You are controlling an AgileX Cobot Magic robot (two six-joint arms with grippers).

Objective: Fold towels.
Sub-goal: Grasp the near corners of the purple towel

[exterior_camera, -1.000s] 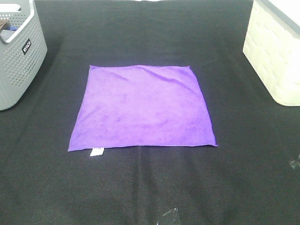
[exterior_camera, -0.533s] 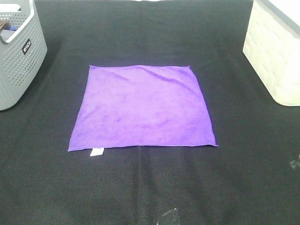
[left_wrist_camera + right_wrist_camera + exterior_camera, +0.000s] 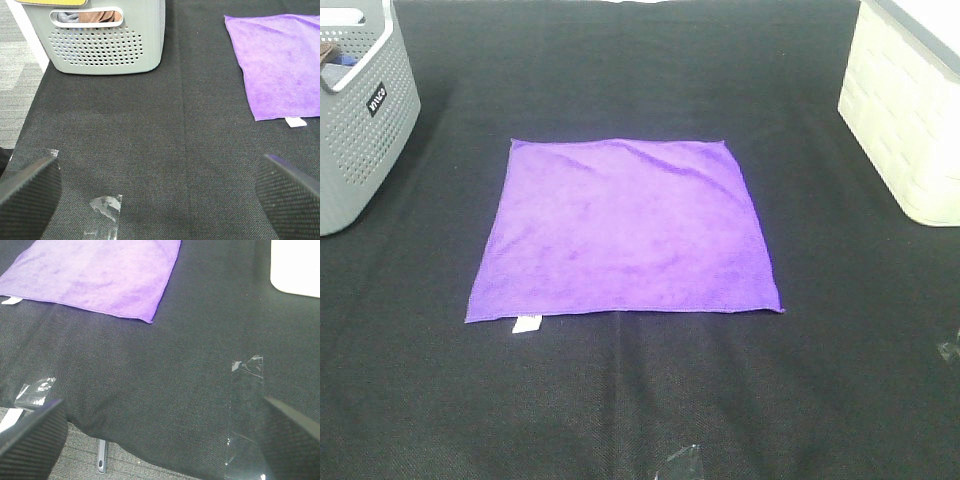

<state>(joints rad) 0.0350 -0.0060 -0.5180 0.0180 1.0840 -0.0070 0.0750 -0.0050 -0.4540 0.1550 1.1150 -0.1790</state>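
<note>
Seeing the towel (image 3: 625, 230) lying flat and fully spread on the counter (image 3: 640, 400), between the grey basket (image 3: 360, 130) and the white basket (image 3: 910, 120), touching neither. Not yet starting any fold; leaving all of them to do. Holding left jaws and right jaws spread wide, gripping nothing, hanging well apart from the towel. Differing in nothing from the earlier frames: towel and tag (image 3: 526, 323) lying exactly as before.
</note>
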